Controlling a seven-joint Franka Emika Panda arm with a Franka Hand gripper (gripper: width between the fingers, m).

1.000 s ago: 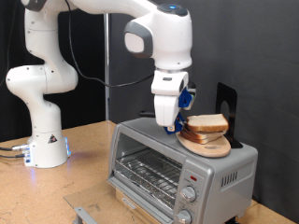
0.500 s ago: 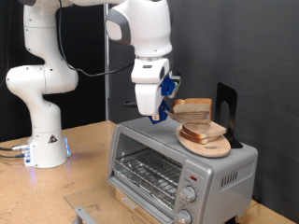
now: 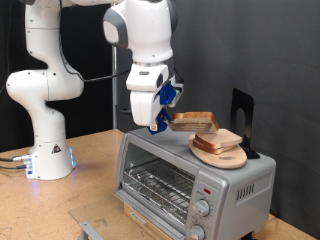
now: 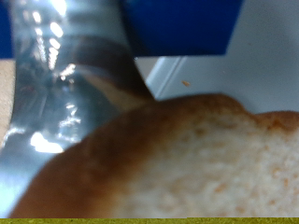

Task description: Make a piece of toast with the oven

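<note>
My gripper (image 3: 163, 124) hangs above the silver oven (image 3: 195, 178), over its end nearer the exterior view's left. It is shut on a metal utensil that holds the piece of toast (image 3: 195, 122), which sticks out level toward the right, lifted clear of the other slices (image 3: 222, 141). Those slices rest on a round wooden board (image 3: 221, 155) on the oven's top. In the wrist view the toast (image 4: 177, 163) fills most of the picture, pale with a brown crust, beside the utensil's shiny metal neck (image 4: 70, 84). The oven's glass door is open, folded down, with the wire rack visible inside.
A black stand (image 3: 242, 115) rises behind the board on the oven's far right corner. The oven sits on a wooden table (image 3: 60, 205), with the arm's white base (image 3: 45, 150) at the left. The open oven door's handle shows at the picture's lower edge.
The gripper has lifted the toast off the stack and carried it toward the exterior view's left, away from the board. The remaining slices stay on the board.
</note>
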